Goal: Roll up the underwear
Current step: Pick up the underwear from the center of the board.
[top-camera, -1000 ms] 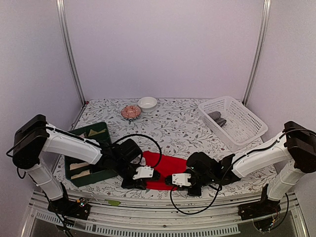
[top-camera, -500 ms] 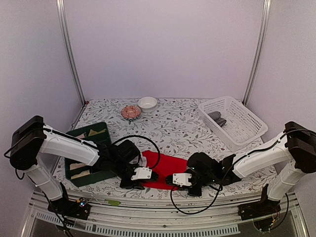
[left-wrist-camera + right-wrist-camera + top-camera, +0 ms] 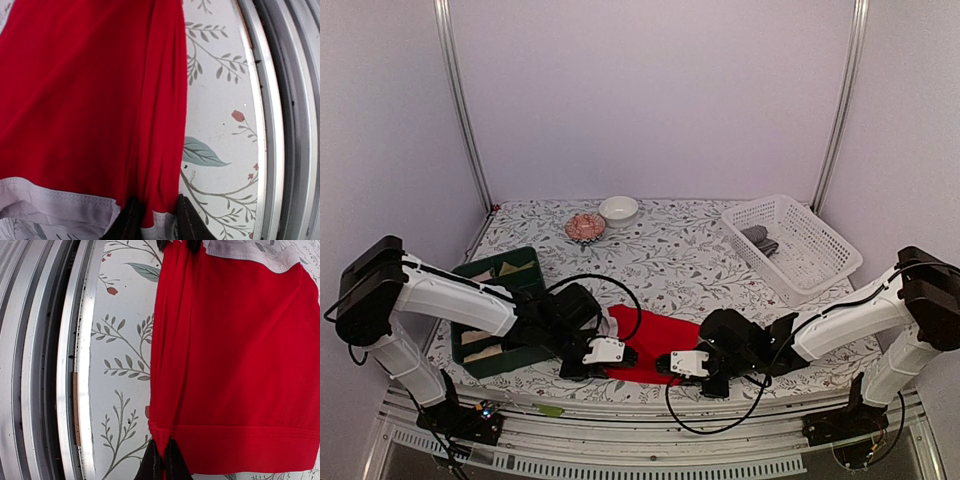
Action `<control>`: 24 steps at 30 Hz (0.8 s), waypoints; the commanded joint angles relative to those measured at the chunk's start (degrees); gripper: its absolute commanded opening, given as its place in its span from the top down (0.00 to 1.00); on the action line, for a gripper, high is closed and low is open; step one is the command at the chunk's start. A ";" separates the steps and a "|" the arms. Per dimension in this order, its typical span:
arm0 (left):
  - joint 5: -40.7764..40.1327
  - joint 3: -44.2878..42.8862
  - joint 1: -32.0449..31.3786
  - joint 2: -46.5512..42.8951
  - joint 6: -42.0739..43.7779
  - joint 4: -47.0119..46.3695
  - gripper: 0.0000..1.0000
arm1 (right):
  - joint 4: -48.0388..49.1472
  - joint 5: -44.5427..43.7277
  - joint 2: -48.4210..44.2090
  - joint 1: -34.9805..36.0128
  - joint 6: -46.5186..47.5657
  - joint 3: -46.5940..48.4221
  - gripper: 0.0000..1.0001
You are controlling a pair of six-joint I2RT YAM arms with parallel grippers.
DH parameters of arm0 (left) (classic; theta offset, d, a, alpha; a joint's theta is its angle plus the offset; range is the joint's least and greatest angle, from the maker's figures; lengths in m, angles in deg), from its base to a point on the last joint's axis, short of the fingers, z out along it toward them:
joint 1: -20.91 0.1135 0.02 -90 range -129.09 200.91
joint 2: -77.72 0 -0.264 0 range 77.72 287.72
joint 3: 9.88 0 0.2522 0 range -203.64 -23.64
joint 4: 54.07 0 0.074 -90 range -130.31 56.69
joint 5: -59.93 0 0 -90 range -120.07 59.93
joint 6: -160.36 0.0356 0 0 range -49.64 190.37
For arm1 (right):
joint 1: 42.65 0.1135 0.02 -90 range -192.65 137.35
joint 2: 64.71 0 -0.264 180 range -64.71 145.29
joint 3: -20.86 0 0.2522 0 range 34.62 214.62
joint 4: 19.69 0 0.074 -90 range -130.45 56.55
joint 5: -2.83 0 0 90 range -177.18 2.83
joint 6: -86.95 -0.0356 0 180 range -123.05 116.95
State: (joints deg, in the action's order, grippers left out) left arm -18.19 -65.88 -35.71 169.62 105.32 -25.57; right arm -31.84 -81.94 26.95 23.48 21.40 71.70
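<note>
The bright red underwear (image 3: 655,340) lies flat on the flowered table near its front edge, between the two arms. In the left wrist view the red underwear (image 3: 90,100) shows its grey waistband at the bottom. My left gripper (image 3: 157,226) is closing on a bunched fold of its near edge at the waistband. My left gripper (image 3: 616,360) sits at the cloth's left end. My right gripper (image 3: 666,366) is at the right end. In the right wrist view my right gripper (image 3: 161,464) is shut on the hem of the red underwear (image 3: 240,350) at the same near edge.
A green bin (image 3: 490,355) with cream and tan pieces stands at the left. A white basket (image 3: 820,260) at the back right holds grey rolls (image 3: 760,240). A white bowl (image 3: 619,209) and a pink dish (image 3: 585,227) sit at the back. The metal table rim (image 3: 280,125) runs close beside the cloth.
My left gripper has slid a little to the left along with the cloth's left end. The right arm has hardly moved.
</note>
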 commanded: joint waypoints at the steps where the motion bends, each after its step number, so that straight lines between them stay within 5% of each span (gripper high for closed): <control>1: -3.05 1.83 -0.33 2.09 0.50 3.63 0.83 | -4.53 -0.99 -0.47 0.34 -1.19 -1.85 1.00; 4: -2.84 0.55 -0.62 1.88 0.37 4.89 1.00 | -5.01 -1.06 -1.83 0.34 -1.50 -1.47 1.00; 24: 0.58 -13.36 4.72 0.89 3.37 14.59 1.00 | -11.83 5.33 -9.15 -6.62 -2.55 2.50 1.00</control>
State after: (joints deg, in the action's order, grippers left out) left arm -17.21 -76.00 -33.78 169.66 106.66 -15.56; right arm -39.76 -78.20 18.84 19.06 18.75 72.58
